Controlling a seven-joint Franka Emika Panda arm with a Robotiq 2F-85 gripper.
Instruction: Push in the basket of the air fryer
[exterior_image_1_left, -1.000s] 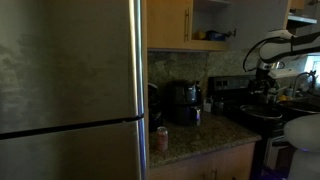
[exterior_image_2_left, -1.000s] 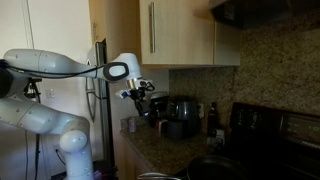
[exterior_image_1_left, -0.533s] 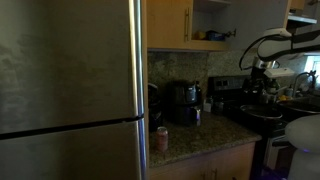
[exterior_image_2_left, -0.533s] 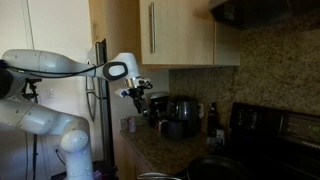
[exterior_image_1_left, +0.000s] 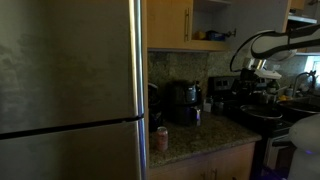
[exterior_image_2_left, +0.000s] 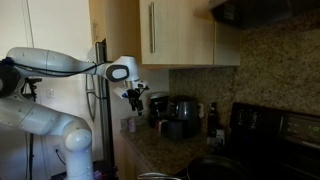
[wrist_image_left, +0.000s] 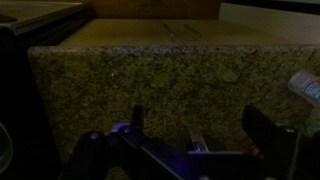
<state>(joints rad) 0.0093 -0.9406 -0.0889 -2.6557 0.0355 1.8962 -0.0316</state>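
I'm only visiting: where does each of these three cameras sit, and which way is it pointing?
Exterior view: beside the steel fridge, facing along the granite counter; the arm reaches in at the far end.
Exterior view: across the kitchen, facing the counter corner and wall cabinets; the arm's white links and the gripper show.
Wrist view: mounted on the wrist, facing granite; the gripper fills the bottom edge.
Shared: both exterior views show the arm and the black appliance on the counter.
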